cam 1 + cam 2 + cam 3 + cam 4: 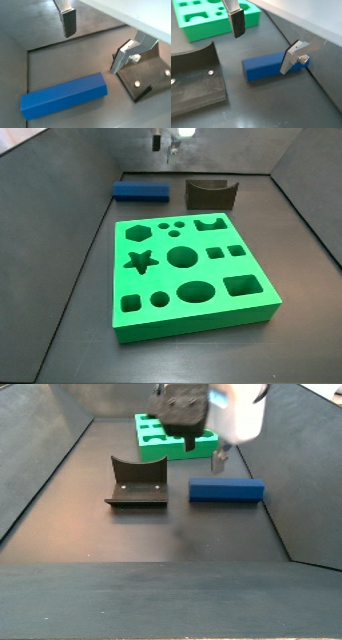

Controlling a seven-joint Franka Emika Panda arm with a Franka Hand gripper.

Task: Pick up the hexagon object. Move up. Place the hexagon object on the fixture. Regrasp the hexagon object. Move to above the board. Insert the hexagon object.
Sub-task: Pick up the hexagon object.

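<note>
The hexagon object, a blue bar (63,95), lies flat on the dark floor and shows in both wrist views (263,67) and both side views (139,191) (225,489). My gripper (95,40) (264,40) is open and empty. It hangs above the floor beside the bar, not touching it (207,452) (171,144). The fixture (210,193) (138,482) stands next to the bar with its curved notch upward (194,80) (147,75). The green board (187,273) with its shaped holes lies apart from both (211,20) (154,434).
Grey walls (80,188) enclose the floor on all sides. The blue bar lies close to one wall (314,70).
</note>
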